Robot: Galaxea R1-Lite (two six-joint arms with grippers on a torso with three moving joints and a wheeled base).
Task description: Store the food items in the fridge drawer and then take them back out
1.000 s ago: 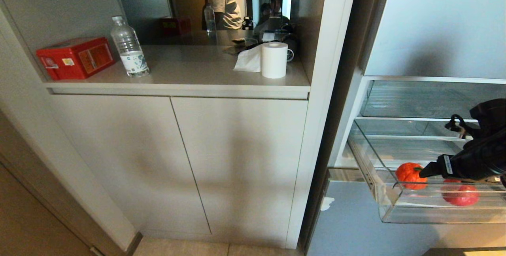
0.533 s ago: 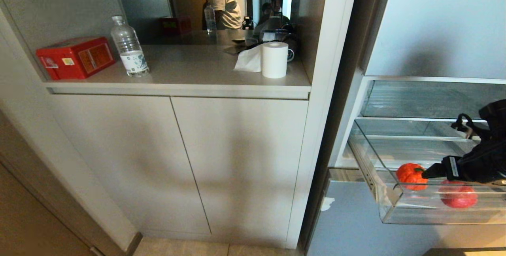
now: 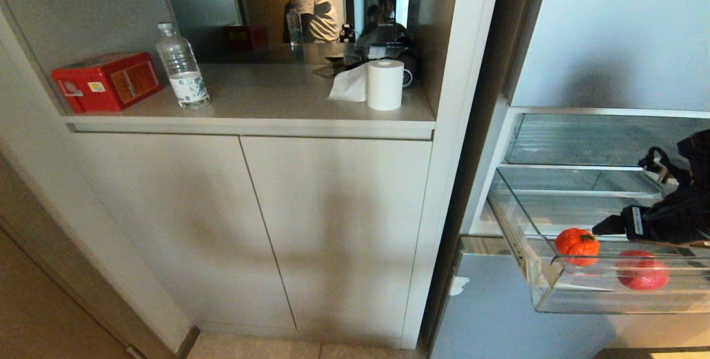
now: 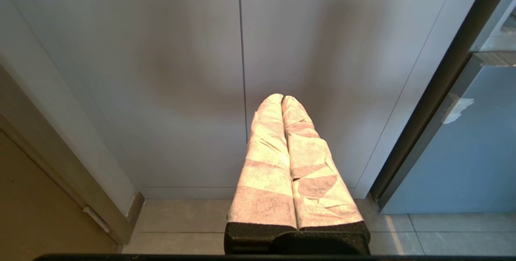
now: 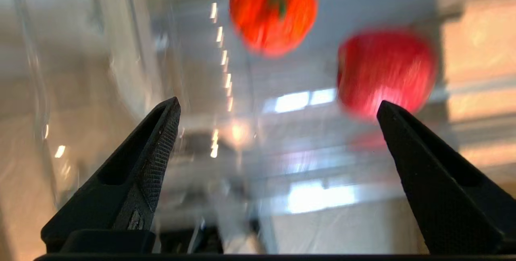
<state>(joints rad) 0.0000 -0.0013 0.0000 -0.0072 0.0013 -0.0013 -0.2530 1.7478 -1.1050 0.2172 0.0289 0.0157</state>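
Note:
The clear fridge drawer (image 3: 546, 284) stands pulled out at the right. Both food items lie in it, near the front lip: the orange fruit (image 3: 577, 245) with a green stem cap on the left and the red fruit (image 3: 643, 271) on the right, a little apart. My right gripper (image 3: 607, 227) hovers open just above and behind them and holds nothing. The right wrist view has the orange fruit (image 5: 273, 11) and red fruit (image 5: 387, 71) beyond the spread right gripper (image 5: 278, 103). My left gripper (image 4: 282, 97) is parked low before the cabinet doors, its wrapped fingers pressed together.
An upper glass shelf (image 3: 582, 167) sits over the drawer, and the silver-blue fridge panel (image 3: 499, 320) lies below it. On the counter to the left stand a red box (image 3: 105, 81), a water bottle (image 3: 180, 67) and a paper roll (image 3: 385, 84). A mirror shows a person (image 3: 313, 1).
My right gripper has lifted slightly and still hovers above the fruits. The red fruit now shows uncovered. Both fruits stay where they were in the drawer.

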